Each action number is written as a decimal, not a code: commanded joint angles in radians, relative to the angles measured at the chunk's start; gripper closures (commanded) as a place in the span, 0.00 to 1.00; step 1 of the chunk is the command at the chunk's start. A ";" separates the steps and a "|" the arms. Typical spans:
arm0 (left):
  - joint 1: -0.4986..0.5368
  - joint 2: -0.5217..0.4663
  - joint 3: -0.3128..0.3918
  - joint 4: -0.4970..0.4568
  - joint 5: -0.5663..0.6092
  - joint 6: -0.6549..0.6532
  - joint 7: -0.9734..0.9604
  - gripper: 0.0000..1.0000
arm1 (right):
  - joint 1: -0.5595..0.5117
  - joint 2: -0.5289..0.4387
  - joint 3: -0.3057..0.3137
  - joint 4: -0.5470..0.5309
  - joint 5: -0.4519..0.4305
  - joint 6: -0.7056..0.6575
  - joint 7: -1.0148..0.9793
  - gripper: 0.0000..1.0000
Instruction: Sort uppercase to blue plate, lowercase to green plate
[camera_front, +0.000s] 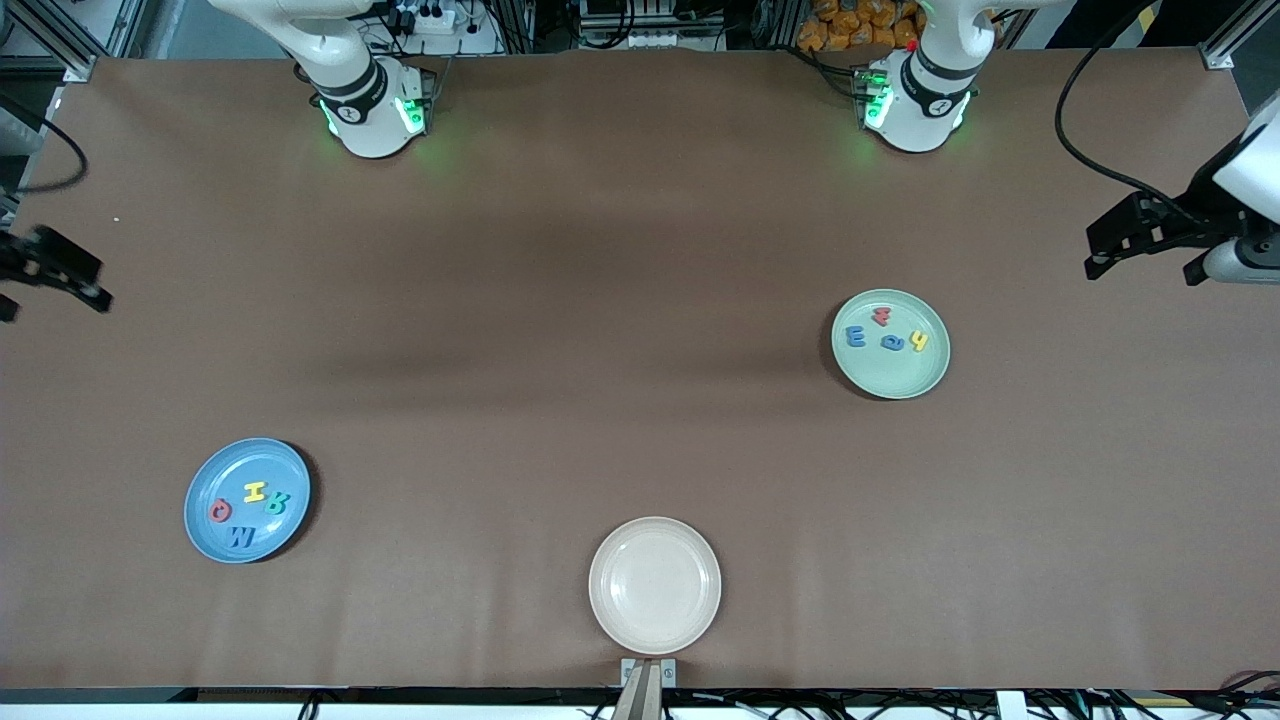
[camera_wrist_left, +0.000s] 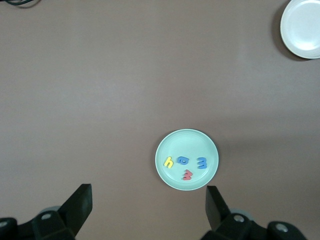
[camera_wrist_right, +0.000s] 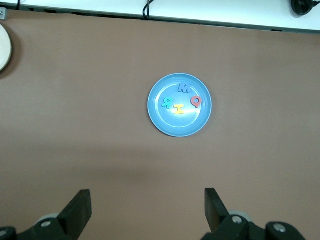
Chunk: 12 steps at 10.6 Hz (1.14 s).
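Observation:
The blue plate (camera_front: 215, 470) (camera_wrist_right: 175, 127) lies toward the right arm's end. The uppercase letters lie in it: yellow H (camera_front: 256, 491), teal R (camera_front: 278, 503), red Q (camera_front: 219, 512) and blue M (camera_front: 241, 537). The green plate (camera_front: 890, 378) (camera_wrist_left: 175, 145) lies toward the left arm's end. It holds the lowercase letters: yellow h (camera_front: 918, 341), blue a (camera_front: 891, 343), blue three-pronged m (camera_front: 856, 336) and red w (camera_front: 882, 317). My left gripper (camera_front: 1147, 268) (camera_wrist_left: 148, 202) hangs open and empty over bare table off the green plate. My right gripper (camera_front: 50, 300) (camera_wrist_right: 147, 205) is open and empty at the table's edge.
A cream-white plate (camera_front: 655, 620) with nothing in it sits at the table edge nearest the front camera, between the two coloured plates. A small bracket (camera_front: 648, 672) stands just below it. Brown table surface spreads between the plates and the arm bases.

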<state>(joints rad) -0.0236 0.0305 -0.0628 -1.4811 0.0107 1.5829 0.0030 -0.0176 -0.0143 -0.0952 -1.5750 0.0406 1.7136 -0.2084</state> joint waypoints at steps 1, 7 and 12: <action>0.007 -0.001 0.030 0.015 -0.018 -0.031 0.080 0.00 | -0.010 0.016 0.009 0.102 -0.016 -0.136 0.012 0.00; 0.010 -0.004 0.043 0.004 -0.031 -0.031 0.017 0.00 | -0.012 -0.010 0.002 0.128 -0.019 -0.224 0.068 0.00; 0.013 0.002 0.043 -0.002 -0.031 -0.029 0.018 0.00 | -0.012 -0.009 0.003 0.128 -0.060 -0.212 0.101 0.00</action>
<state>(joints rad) -0.0204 0.0336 -0.0194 -1.4887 0.0002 1.5666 0.0315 -0.0177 -0.0155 -0.1031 -1.4519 0.0110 1.5052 -0.1244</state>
